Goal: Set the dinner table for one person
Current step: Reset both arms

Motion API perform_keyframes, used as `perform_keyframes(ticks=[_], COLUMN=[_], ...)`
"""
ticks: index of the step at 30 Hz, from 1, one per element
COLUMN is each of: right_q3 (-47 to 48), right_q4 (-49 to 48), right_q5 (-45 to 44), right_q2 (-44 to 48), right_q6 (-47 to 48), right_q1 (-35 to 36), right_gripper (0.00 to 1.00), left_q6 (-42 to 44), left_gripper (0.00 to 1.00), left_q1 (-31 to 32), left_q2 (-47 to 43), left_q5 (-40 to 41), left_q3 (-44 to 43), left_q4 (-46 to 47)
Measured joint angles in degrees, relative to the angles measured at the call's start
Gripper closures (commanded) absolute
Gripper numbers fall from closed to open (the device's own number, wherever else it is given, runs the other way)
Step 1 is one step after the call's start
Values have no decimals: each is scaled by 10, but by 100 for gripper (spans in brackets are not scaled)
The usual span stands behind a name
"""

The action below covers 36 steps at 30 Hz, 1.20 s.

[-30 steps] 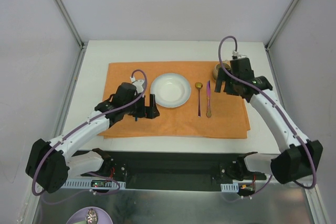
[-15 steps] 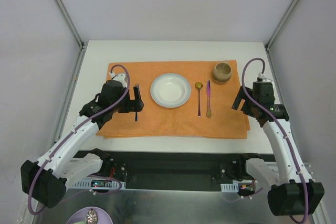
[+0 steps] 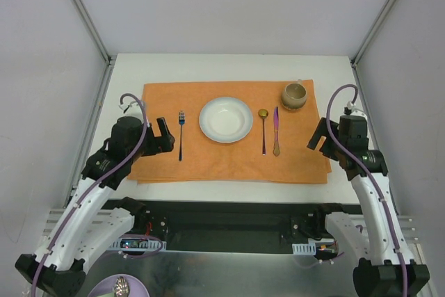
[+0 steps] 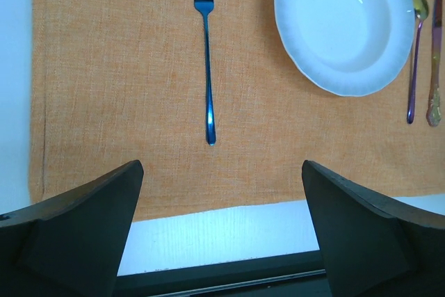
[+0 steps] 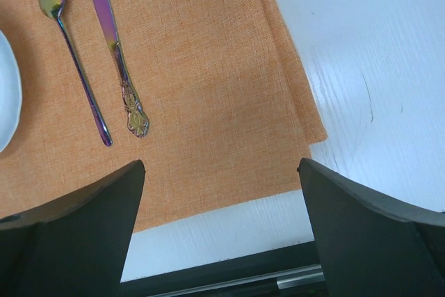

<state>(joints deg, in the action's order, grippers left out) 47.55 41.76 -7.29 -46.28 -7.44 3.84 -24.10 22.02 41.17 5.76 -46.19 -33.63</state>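
Observation:
On the white dinner table (image 3: 229,67) lies an orange placemat (image 3: 229,154). On it, from left to right, are a blue fork (image 3: 181,133), a white plate (image 3: 226,119), a purple spoon (image 3: 263,130), a purple-gold knife (image 3: 276,130) and a brown cup (image 3: 294,94). My left gripper (image 3: 161,137) is open and empty, left of the fork, over the mat's left edge. My right gripper (image 3: 318,135) is open and empty, over the mat's right edge. The left wrist view shows the fork (image 4: 206,53) and plate (image 4: 344,26). The right wrist view shows the spoon (image 5: 73,53) and knife (image 5: 115,53).
Metal rails (image 3: 94,123) edge the table on the left and right, and white walls enclose it. A black base bar (image 3: 229,224) runs along the near edge. A purple dish (image 3: 122,286) with a metal item sits below the table edge at the bottom left.
My right arm has drawn back toward the near edge. The left gripper let go of the fork, which lies on the mat left of the plate. The right gripper left the cup and moved right.

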Motion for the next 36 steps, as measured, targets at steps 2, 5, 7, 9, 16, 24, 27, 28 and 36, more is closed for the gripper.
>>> perform_keyframes(ticks=[2,5,7,9,16,24,27,28,36], right_q3=[-1,-1,3,10,53,59,59,59,59], right_q4=[13,37,56,72,116,147,155,156,156], right_q5=[-2,-8,-11,-15,-31,-39,-39,-39,-38], right_q2=[29,76,99,116,158,189,198,200,212], right_q6=[-2,-9,-12,-15,-20,-19,-17,-15,-9], right_q1=[0,0,0,0,0,0,0,0,0], right_gripper=[4,4,4,4,4,4,4,4,4], left_q6=[-9,-20,-24,-25,-28,-42,-50,-51,-63], left_gripper=[1,1,1,1,1,1,1,1,1], left_q1=[0,0,0,0,0,0,0,0,0], left_q2=[-28,-63,-85,-101,-150,-220,-238,-244,-260], left_q5=[5,9,12,21,71,105,114,115,129], left_q3=[2,2,2,-7,-64,-72,-62,-57,-36], left_q4=[-9,-25,-37,-57,-109,-151,-159,-163,-169])
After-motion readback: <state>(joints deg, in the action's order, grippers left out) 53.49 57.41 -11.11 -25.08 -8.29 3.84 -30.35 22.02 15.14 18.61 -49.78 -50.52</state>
